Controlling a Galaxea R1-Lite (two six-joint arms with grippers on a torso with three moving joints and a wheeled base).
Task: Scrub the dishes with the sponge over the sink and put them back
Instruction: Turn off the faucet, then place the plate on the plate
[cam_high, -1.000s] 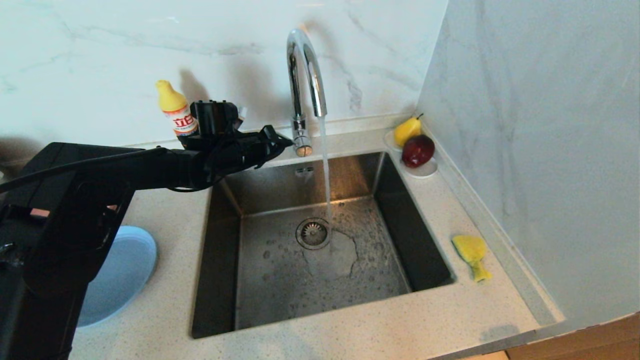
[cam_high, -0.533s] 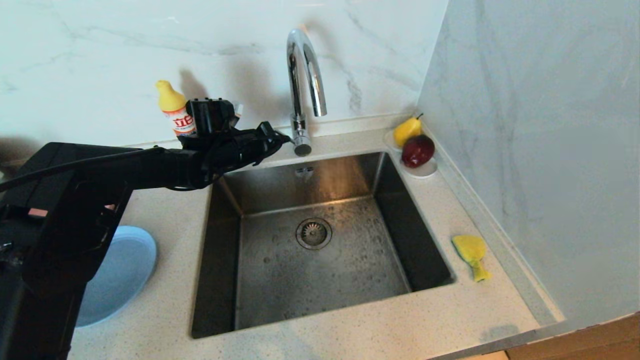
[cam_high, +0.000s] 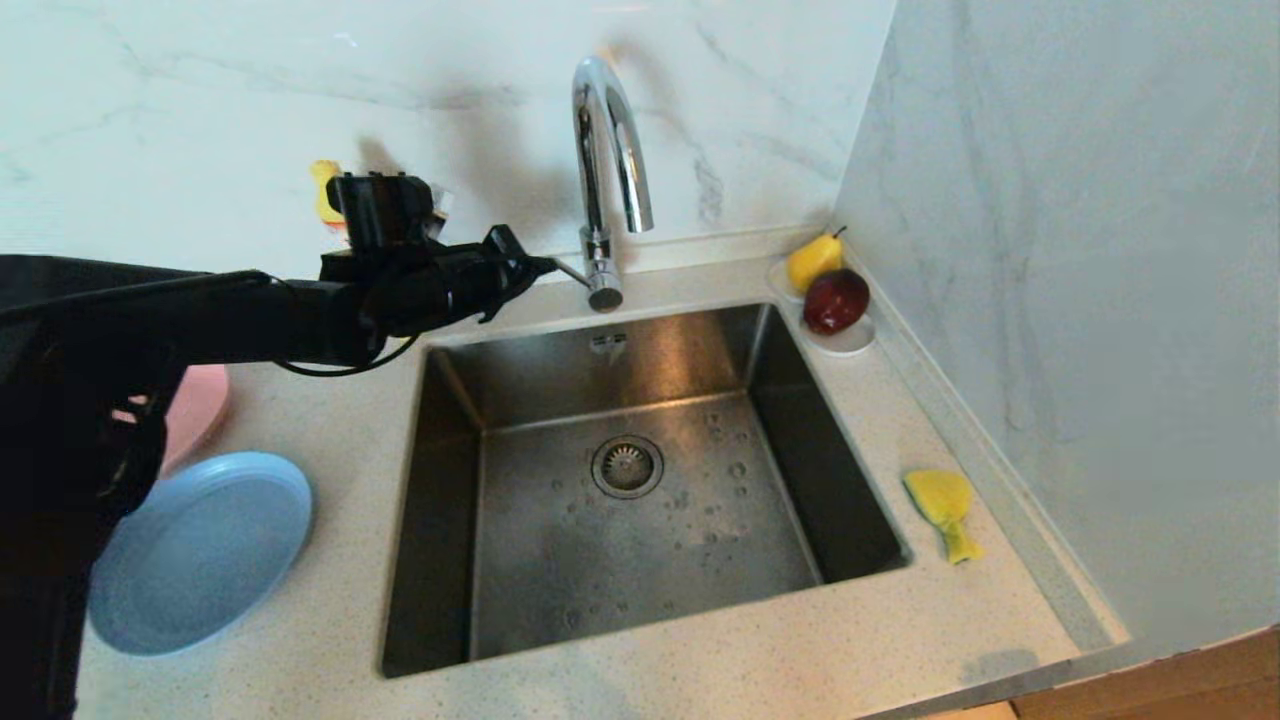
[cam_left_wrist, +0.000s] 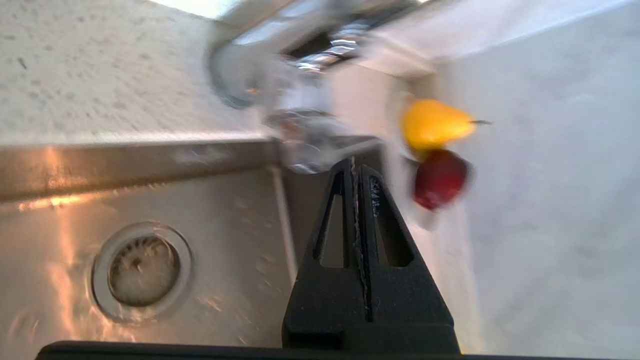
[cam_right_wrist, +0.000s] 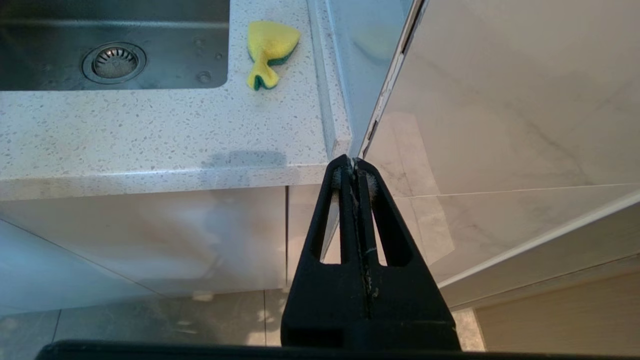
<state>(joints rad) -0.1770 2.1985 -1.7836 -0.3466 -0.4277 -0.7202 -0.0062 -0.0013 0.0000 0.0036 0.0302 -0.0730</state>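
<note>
Left gripper (cam_high: 535, 266) at the tap (cam_high: 605, 180) lever, water off.
Jaws closed on nothing, probably for nudging; sponge (cam_high: 942, 505) waits at the sink's (cam_high: 440, 480) three o'clock; right gripper (cam_right_wrist: 355, 167) parked higher than the desk (cam_right_wrist: 150, 135), jaws closed.

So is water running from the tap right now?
No. In the head view nothing falls from the tap spout, and the sink floor holds only scattered droplets around the drain.

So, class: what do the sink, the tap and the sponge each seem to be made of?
Sink: looks like brushed stainless steel, a dull grey sheen with soft reflections.
Tap: probably chromed metal, a mirror-bright arch.
Sponge: seems soft yellow foam, matte, with a thin green layer showing at its edge.
</note>
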